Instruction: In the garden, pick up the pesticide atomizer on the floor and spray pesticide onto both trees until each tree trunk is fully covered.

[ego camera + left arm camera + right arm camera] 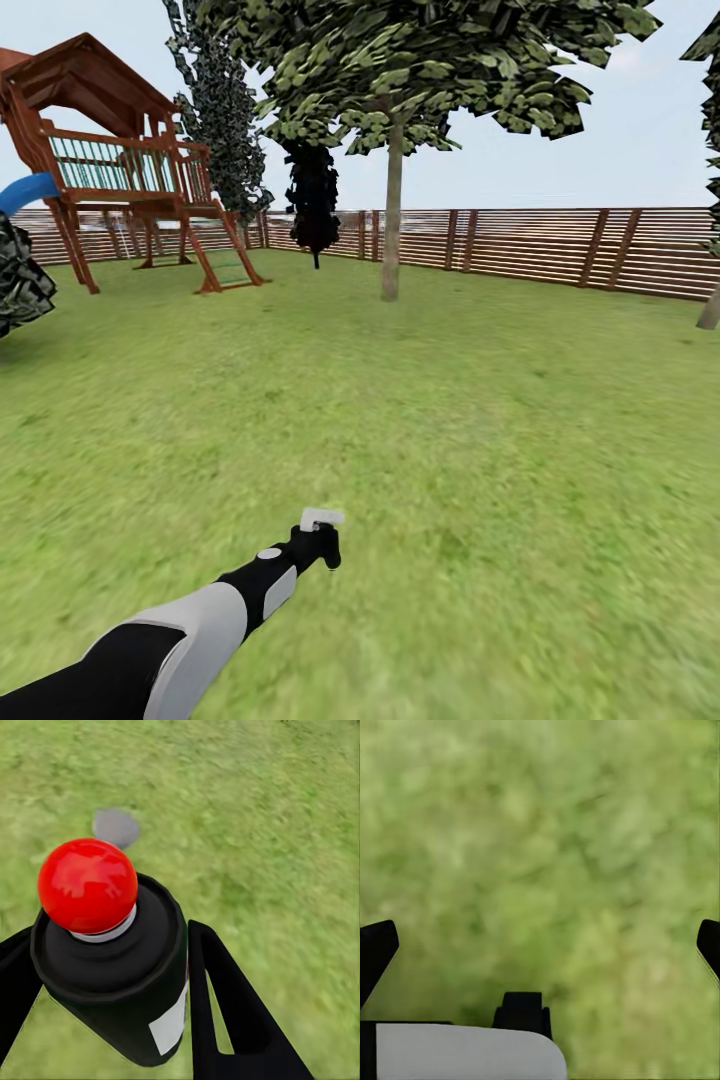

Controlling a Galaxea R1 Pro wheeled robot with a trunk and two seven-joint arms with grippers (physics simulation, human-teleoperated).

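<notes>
Nearest you, the left end effector [112, 982] was clamped on the pesticide atomizer [120, 982]: both black fingers [232, 1020] pressed the dark body, whitish label showing, red ball cap on top. From the head camera that arm reached out at about 6 o'clock, though the atomizer couldn't be made out there. The right end effector [540, 945] hung over bare grass with its tips spread wide and nothing between them.

Farther out, at roughly 12 o'clock, one tree trunk [391, 215] stood well apart from you, ahead of the wooden fence [560, 245]. A second trunk base [710, 310] showed at 2 o'clock on the frame edge. The playset [120, 170] sat at 10 o'clock.

The step in hand looked like the carry toward the first trunk. You'd do well to keep the grip steady and the bottle upright, drive close to the 12 o'clock trunk, and turn the nozzle to face the bark before spraying. I couldn't tell which way the nozzle pointed.
</notes>
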